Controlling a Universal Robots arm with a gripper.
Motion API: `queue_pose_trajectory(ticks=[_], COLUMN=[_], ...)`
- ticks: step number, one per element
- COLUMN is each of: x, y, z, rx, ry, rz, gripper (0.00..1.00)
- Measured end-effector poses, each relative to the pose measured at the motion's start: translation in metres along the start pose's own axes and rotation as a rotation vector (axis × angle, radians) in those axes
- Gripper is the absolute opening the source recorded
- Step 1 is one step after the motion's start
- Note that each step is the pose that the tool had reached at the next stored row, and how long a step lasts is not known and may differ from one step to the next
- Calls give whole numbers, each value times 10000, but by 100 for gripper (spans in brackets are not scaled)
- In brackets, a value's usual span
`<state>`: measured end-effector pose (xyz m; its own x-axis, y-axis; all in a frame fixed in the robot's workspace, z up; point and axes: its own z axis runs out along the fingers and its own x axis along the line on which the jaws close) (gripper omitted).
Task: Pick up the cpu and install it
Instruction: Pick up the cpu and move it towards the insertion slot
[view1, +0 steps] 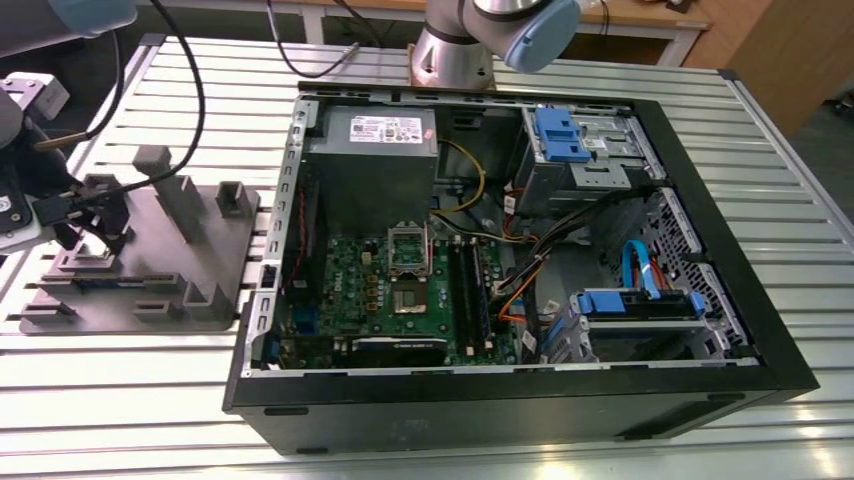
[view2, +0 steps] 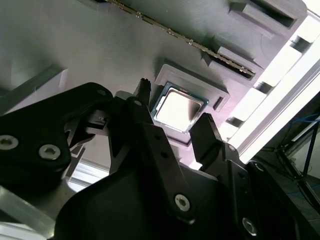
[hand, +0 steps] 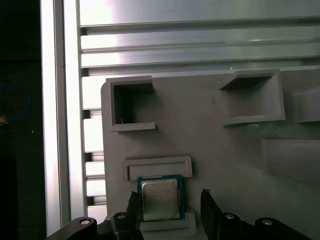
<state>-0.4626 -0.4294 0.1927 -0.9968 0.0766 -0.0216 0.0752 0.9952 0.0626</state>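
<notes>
- Your gripper (view2: 175, 104) is spread open, with one black finger (view2: 150, 107) on each side of the cpu (view2: 179, 109). It hangs low over the chip. I can't tell if either finger actually touches it.
- The cpu lies flat, silver top up, in its little seat on the grey tray (hand: 215, 150). In the first wrist view a raised lip (hand: 157, 167) borders the far edge of the seat.
- In the exterior view the tray sits on the slatted table (view1: 134, 400) at the exterior view's left, just beside the open PC case (view1: 534, 400).
- Heads up: tall raised blocks (view1: 167, 185) stand on the tray close to your gripper.
- The socket (view1: 407, 248) is on the green circuit board (view1: 360, 290) down inside the case, well apart from the chip. The case wall stands between them, and cables (view1: 514, 295) are draped just beside the board.
</notes>
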Motion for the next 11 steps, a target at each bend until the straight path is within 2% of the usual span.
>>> queue_pose_trajectory(ticks=[11], x=[8], y=[2], z=[37], rx=[-46], ry=[5], rz=[-93], gripper=[59])
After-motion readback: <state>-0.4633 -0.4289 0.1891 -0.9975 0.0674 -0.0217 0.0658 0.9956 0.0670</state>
